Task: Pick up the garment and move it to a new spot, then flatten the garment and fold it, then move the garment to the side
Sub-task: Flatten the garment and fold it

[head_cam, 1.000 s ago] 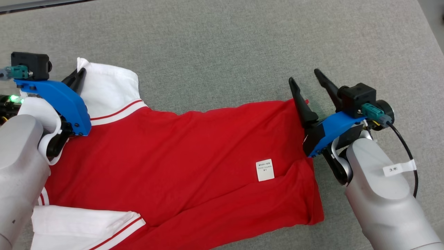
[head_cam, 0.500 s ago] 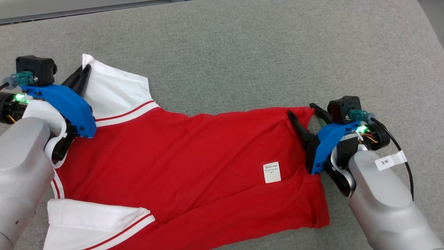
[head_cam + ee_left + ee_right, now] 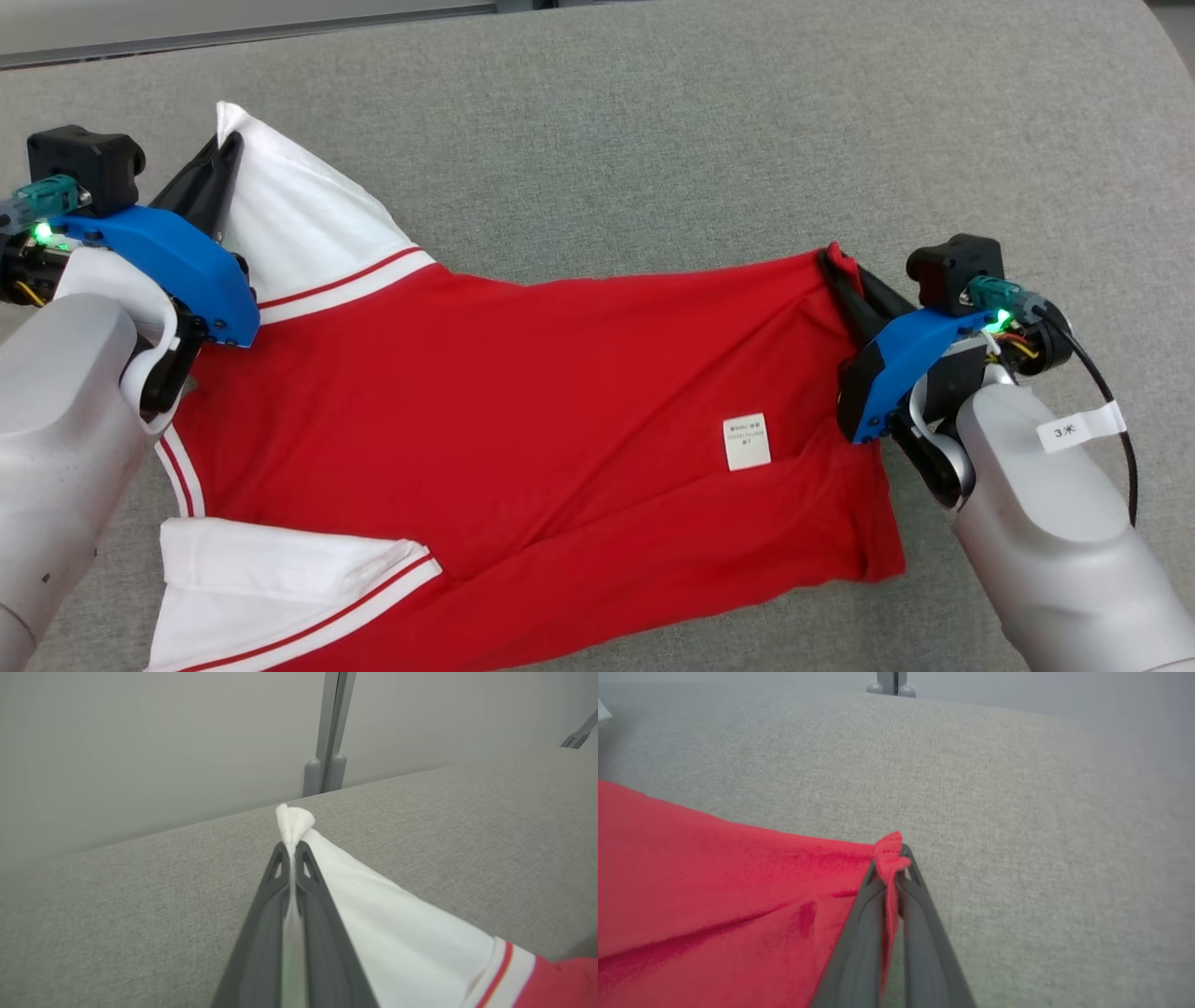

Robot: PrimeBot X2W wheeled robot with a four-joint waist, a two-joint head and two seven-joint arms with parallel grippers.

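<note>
Snapping together over the last second, the right end effector (image 3: 834, 263) is now clamping the far hem corner (image 3: 828, 251) of the red-and-white garment (image 3: 523, 392), where its fingers were earlier standing wide apart astride that edge. Head view: the left end effector (image 3: 227, 147) is gripping the tip of the white sleeve (image 3: 299, 229), and the shirt is lying spread across the grey surface (image 3: 653, 121) between the two arms, its far edge pulling taut, a white label (image 3: 747, 441) showing near the hem. Left wrist view: the two dark fingers are pressing together on a small tuft of white cloth (image 3: 294, 819) that is poking past their tips, the sleeve trailing back toward the red body. Right wrist view: the fingers are pinching a fold of red fabric (image 3: 889, 851) at their tips, a narrow gap remaining lower down between them. Judging by the soft creases and the way it is draping, the garment is looking light, thin and limp, likely to sag and slide rather than keep any shape. Both holds are taking in very little cloth, so a hard tug is risking a slip. Stitched edges such as the sleeve end and hem corner are seeming the soundest places to hold, with both arms pulling evenly.
</note>
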